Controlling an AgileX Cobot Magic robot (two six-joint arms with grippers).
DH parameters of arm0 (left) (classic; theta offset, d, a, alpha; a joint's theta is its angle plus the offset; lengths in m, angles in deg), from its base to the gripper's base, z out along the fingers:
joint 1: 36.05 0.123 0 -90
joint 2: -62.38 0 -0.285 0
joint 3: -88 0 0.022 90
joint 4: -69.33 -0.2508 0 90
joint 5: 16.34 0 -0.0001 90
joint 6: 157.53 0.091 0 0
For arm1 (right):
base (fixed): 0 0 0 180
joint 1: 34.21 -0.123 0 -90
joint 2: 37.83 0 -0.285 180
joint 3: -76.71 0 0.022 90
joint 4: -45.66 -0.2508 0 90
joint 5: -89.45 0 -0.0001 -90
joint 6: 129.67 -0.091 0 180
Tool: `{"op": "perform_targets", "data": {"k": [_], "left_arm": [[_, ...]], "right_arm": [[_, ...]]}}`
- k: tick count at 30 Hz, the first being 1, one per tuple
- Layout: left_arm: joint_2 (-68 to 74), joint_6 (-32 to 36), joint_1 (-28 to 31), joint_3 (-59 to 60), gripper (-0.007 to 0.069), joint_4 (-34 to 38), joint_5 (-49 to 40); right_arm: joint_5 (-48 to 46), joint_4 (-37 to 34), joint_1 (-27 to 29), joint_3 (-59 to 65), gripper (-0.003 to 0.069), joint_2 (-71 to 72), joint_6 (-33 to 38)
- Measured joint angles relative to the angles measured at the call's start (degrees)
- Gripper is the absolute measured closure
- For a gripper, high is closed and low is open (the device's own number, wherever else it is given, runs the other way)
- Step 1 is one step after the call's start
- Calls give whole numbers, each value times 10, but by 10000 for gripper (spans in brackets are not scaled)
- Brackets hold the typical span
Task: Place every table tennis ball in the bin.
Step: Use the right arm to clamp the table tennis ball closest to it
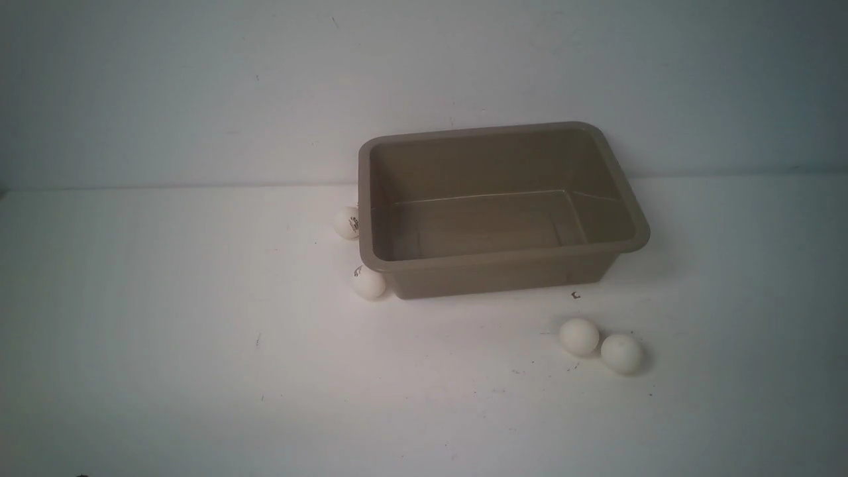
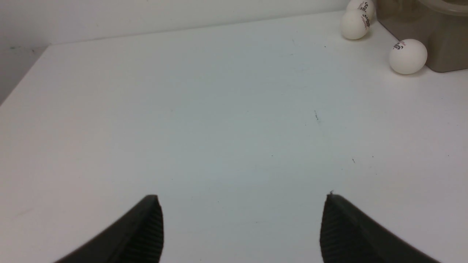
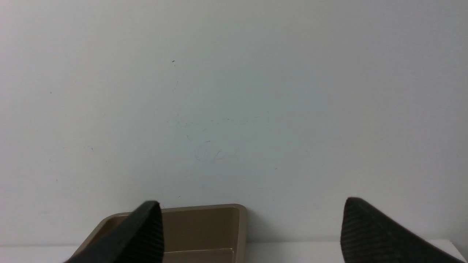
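Front view: bin (image 1: 503,260) sits on the white bench (image 1: 199,344), right of centre and close to the back wall, with nothing inside. 4 balls show, none binned yet. Left-wall ball (image 1: 346,222) is tight against the bin's left side, and corner ball (image 1: 368,283) is against its front-left corner. Inner pair ball (image 1: 578,336) and outer pair ball (image 1: 621,353) lie in front of the bin to the right, touching or nearly so. Neither arm is in frame. Left wrist view: left pincer (image 2: 243,223) is spread wide with nothing between its tips, over bare bench well short of the balls. Corner ball (image 2: 408,56) rests beside the bin (image 2: 442,44). Beyond it sit 2 more, logo ball (image 2: 354,25) and edge ball (image 2: 362,5), so likely 5 in all, 1 of them masked from the front. Right wrist view: right pincer (image 3: 252,233) is fully spread and empty, aimed at the wall, with the bin's rim (image 3: 204,207) low in view. Risks: these balls look light and will likely roll at a nudge. A finger has little room between ball and bin wall, so it may shove the bin or squirt the ball away. Closing on 1 of a touching pair may knock its neighbour toward the bench edge. The masked ball could be missed.
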Motion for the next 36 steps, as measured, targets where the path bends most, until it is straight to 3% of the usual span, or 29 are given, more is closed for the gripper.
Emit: {"op": "perform_targets", "data": {"k": [18,31,36], "left_arm": [[0,0,0,0,104,0,4],[0,-4,0,2,104,82,21],[0,-43,0,2,104,175,47]], "right_arm": [[0,0,0,0,71,0,0],[-13,-6,0,0,71,0,0],[-13,-13,0,0,71,0,0]]}}
